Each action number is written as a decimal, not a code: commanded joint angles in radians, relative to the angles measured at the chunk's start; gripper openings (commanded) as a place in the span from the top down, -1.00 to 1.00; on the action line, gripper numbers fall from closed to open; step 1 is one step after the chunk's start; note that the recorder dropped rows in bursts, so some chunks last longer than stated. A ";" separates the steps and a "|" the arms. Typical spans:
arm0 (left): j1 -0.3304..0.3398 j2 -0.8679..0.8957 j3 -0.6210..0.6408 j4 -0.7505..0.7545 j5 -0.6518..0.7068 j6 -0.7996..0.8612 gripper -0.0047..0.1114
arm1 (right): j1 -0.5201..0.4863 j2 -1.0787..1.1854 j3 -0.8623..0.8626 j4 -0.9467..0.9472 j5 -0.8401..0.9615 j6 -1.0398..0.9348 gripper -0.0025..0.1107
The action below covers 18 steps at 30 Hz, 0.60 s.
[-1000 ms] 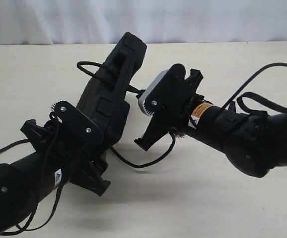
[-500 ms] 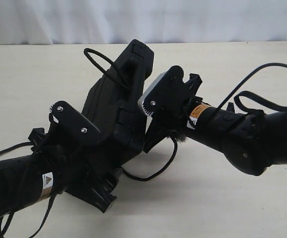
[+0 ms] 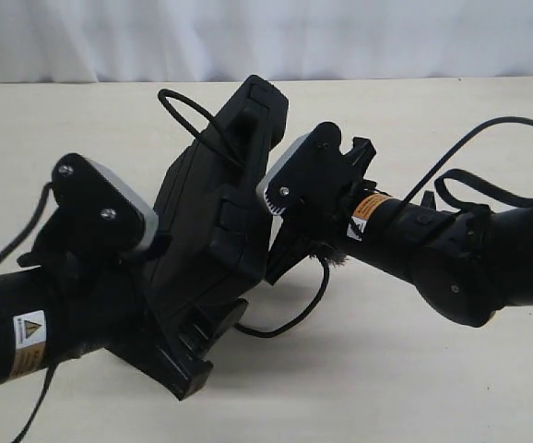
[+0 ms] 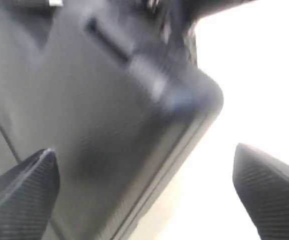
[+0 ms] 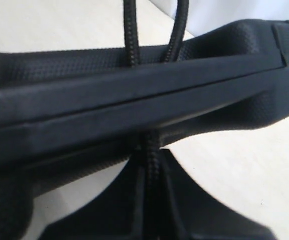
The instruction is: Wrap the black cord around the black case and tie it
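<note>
The black case stands tilted on edge in the middle of the exterior view. My left gripper is at its lower end, open. In the left wrist view the case's corner lies between the wide-spread fingers, with a bright gap on the other finger's side. My right gripper is at the case's right side, shut on the black cord. From there the cord runs up over the case's edge. A loop of cord sticks out near the handle, and another length lies on the table.
The beige table runs back to a white curtain. Thin black cables of the right arm arch above the table at the right. Both arms crowd close round the case.
The case has shifted right and stands more upright. My left wrist has rolled over and risen beside it, jaws spread wider. The right gripper has stayed shut on the cord.
</note>
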 commanded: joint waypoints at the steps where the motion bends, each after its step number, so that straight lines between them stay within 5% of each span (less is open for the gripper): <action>1: -0.002 -0.109 0.000 0.005 0.008 -0.005 -0.57 | 0.001 0.001 -0.006 -0.013 -0.014 0.007 0.88; 5: -0.002 -0.210 0.000 0.005 0.053 0.000 -0.57 | 0.001 0.001 -0.006 -0.013 -0.014 0.007 0.88; 13: 0.002 -0.249 -0.003 0.005 0.530 -0.017 -0.57 | 0.001 0.001 -0.006 -0.013 -0.010 0.007 0.88; 15: 0.018 -0.249 -0.025 0.005 0.525 -0.049 -0.56 | 0.001 0.001 -0.006 -0.013 -0.010 0.007 0.88; 18: 0.101 -0.249 -0.085 0.005 0.326 -0.056 -0.56 | 0.001 0.001 -0.006 -0.013 -0.010 0.009 0.88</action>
